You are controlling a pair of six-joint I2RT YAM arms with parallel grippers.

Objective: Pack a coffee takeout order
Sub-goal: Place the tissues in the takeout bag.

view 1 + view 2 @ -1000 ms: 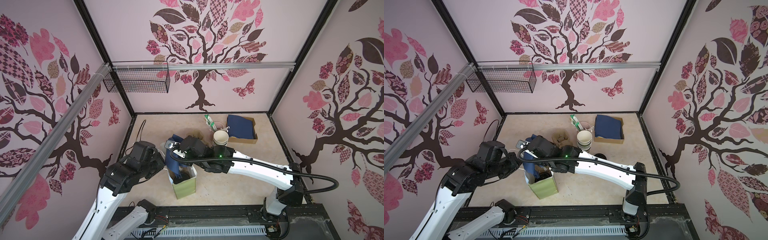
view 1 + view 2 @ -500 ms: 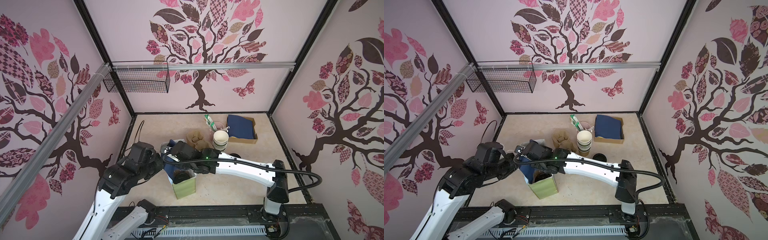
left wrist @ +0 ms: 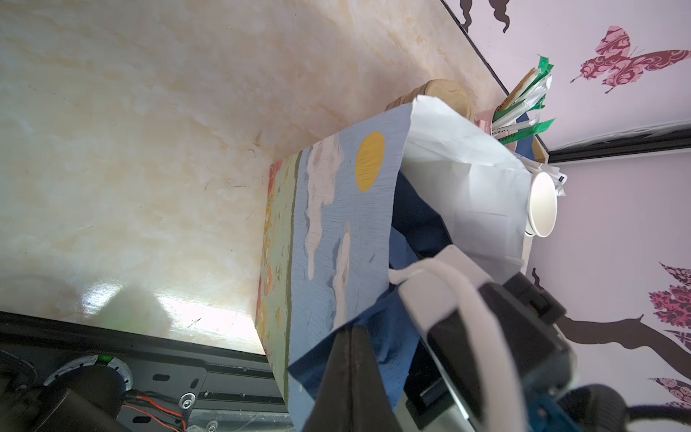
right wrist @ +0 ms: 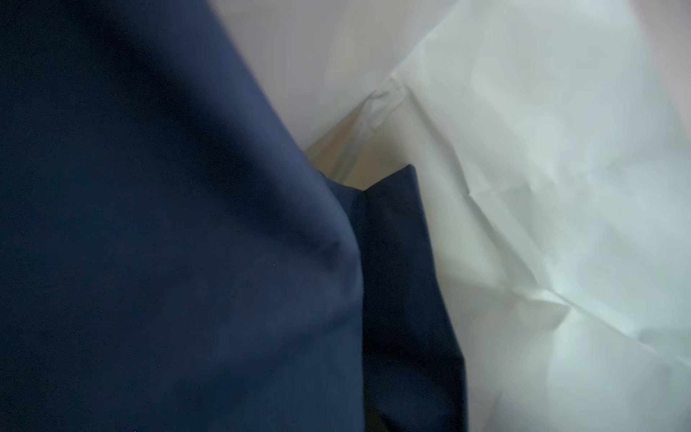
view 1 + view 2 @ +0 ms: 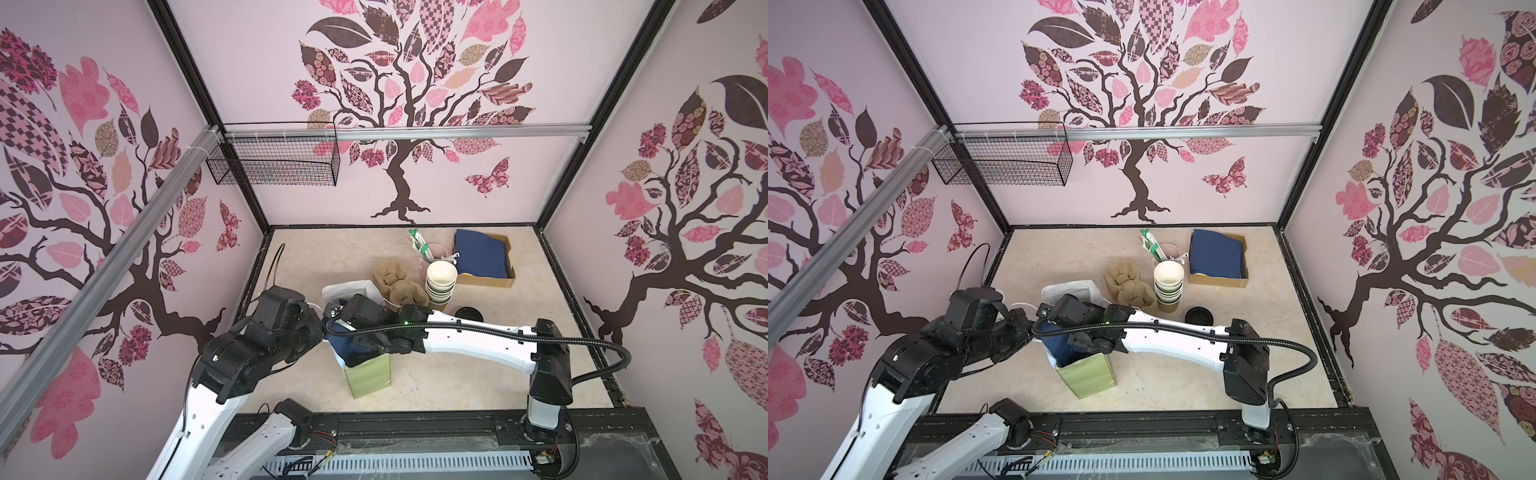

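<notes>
Two arms (image 5: pixel 232 365) (image 5: pixel 478 343) inward, left tool (image 3: pixel 350 338) on bag (image 3: pixel 336 224)

The left arm (image 5: pixel 232 365) reaches forward from the near left, and the left claw (image 3: pixel 351 359) is pinched tight, tips pressed together. The right arm (image 5: pixel 478 340) stretches low across toward it, wrist (image 5: pixel 365 316) bent downward, the right claw closed and hidden beneath.
</notes>
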